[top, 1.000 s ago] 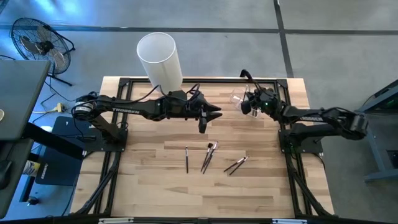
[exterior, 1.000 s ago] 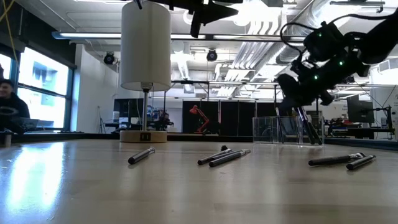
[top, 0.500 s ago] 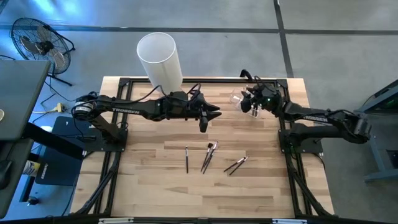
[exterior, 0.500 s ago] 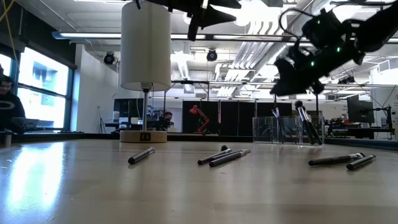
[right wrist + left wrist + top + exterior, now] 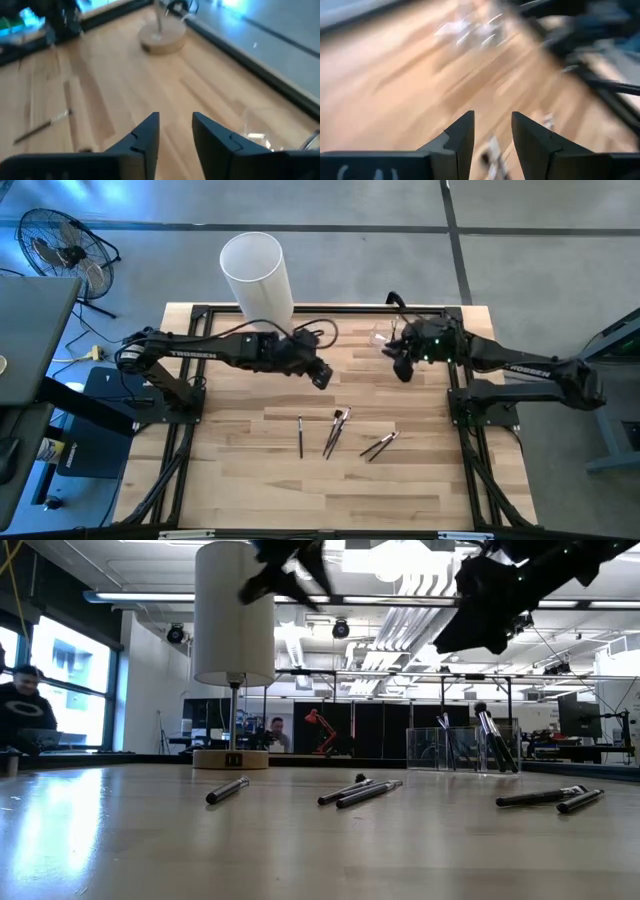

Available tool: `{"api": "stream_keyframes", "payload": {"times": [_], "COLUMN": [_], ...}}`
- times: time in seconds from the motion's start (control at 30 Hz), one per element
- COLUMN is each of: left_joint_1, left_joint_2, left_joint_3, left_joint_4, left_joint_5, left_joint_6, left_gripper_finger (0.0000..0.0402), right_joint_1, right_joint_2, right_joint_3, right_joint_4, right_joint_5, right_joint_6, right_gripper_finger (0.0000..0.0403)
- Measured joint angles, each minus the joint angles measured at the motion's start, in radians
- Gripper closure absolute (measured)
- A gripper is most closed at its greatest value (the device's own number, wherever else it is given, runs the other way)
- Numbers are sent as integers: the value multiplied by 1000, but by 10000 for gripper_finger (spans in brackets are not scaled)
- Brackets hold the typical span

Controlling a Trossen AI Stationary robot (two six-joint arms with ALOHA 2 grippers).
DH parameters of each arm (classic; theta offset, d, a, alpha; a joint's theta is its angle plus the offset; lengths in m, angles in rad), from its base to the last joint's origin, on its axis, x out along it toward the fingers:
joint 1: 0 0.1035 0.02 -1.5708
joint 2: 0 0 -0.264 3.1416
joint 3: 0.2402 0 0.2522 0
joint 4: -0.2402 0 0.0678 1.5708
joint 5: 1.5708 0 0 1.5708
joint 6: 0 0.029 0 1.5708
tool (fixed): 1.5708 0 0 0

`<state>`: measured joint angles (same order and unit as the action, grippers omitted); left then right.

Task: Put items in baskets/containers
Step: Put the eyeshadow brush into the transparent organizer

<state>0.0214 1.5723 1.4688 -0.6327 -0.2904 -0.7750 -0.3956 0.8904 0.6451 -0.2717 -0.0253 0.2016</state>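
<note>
Non-task stuff around the wooden table (image 5: pixel 250 480)

Floor fan (image 5: pixel 58 250) sits off the table's far-left corner; grey panel (image 5: pixel 30 340) past the left edge, with cables on the floor (image 5: pixel 85 352) beside it. Low view: person in dark top (image 5: pixel 22 715) seated by window at far left, another person (image 5: pixel 277 732) deep in room behind table, red desk lamp (image 5: pixel 322 730) near them, ceiling pipes (image 5: pixel 400 610) overhead.

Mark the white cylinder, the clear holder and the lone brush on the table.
white cylinder (image 5: pixel 262 285), high view, on its side wall.
clear holder (image 5: pixel 440 750), low view, on its front wall.
lone brush (image 5: pixel 300 436), high view, mid-handle.
</note>
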Motion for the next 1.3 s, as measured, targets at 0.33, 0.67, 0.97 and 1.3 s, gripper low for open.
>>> {"api": "stream_keyframes", "payload": {"times": [0.33,0.67,0.97,1.3], "left_joint_1": [-10,-72,-119,-127], "left_joint_2": [83,262,343,345], "left_joint_3": [6,8,9,-135], "left_joint_4": [-347,-363,-344,-153], "left_joint_5": [92,190,192,228], "left_joint_6": [-574,-697,-754,-855], "left_gripper_finger": [273,273,273,273], "right_joint_1": [210,341,408,433], "right_joint_2": [0,0,0,0], "right_joint_3": [-47,-61,-61,-61], "right_joint_4": [-61,-63,-61,-60], "right_joint_5": [54,91,150,159], "right_joint_6": [23,23,42,57], "right_gripper_finger": [354,387,391,383]}}
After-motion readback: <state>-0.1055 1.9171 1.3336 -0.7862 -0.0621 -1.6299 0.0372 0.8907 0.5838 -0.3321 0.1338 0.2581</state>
